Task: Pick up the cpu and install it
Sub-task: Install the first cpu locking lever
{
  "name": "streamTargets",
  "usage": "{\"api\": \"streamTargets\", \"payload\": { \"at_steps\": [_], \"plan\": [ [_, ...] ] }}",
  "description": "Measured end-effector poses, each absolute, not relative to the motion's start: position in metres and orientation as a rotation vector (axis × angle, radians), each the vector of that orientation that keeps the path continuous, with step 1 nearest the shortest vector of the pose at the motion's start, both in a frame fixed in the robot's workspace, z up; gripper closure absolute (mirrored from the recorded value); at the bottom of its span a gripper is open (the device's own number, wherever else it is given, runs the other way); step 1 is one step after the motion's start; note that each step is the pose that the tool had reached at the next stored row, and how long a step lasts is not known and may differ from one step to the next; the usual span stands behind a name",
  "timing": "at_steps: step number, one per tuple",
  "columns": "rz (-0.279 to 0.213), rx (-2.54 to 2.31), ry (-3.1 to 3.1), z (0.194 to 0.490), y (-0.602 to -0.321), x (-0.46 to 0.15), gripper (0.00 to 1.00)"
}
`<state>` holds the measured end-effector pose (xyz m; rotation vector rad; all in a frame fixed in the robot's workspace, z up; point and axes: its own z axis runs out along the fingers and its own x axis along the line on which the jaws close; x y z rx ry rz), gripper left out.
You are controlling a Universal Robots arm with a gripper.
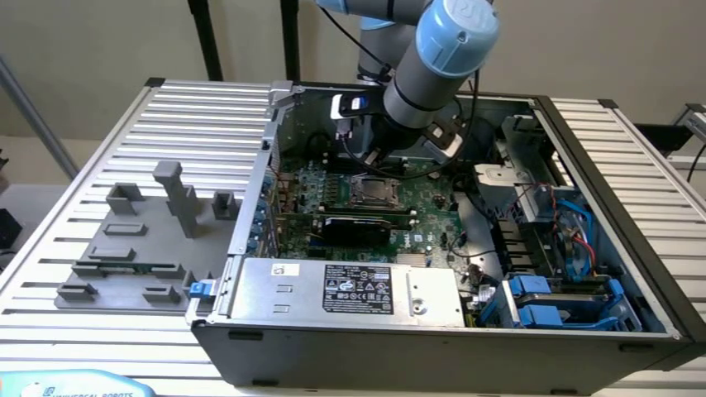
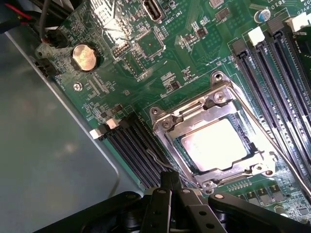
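The cpu [image 2: 215, 144] is a small flat square chip with a pale silver top. It lies flat inside the metal socket frame [image 2: 214, 104] on the green motherboard [image 2: 146, 58], between the two banks of black memory slots [image 2: 131, 145].

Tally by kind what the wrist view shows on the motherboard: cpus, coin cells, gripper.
cpu, seated in its socket: 1
coin cell: 1
gripper, shut, holding nothing, above the board beside the socket: 1
Total: 3
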<state>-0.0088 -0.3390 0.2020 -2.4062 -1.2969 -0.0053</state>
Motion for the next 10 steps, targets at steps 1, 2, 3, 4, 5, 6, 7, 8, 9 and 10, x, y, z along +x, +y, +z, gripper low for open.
{"api": "streamTargets", "payload": {
  "at_steps": [1, 2, 3, 4, 5, 6, 7, 8, 9, 10],
  "plan": [
    [-0.005, -2.406, -1.297, 0.202, -0.339, -0.0088, 0.89],
    [-0.005, -2.406, -1.297, 0.202, -0.339, -0.0088, 0.89],
    [-0.005, -2.406, -1.297, 0.2019, -0.339, -0.0087, 0.89],
    [-0.005, -2.406, -1.297, 0.2019, -0.3389, -0.0083, 0.89],
    [-0.005, -2.406, -1.297, 0.2019, -0.3389, -0.0078, 0.89],
    [-0.005, -2.406, -1.297, 0.2018, -0.3389, -0.0069, 0.89],
    [-0.005, -2.406, -1.297, 0.2017, -0.3389, -0.006, 0.89],
    [-0.005, -2.406, -1.298, 0.2016, -0.3389, -0.0051, 0.89],
    [-0.005, -2.405, -1.298, 0.2014, -0.3389, -0.0042, 0.89],
    [-0.005, -2.405, -1.299, 0.2013, -0.3389, -0.0034, 0.89]
  ]
}}
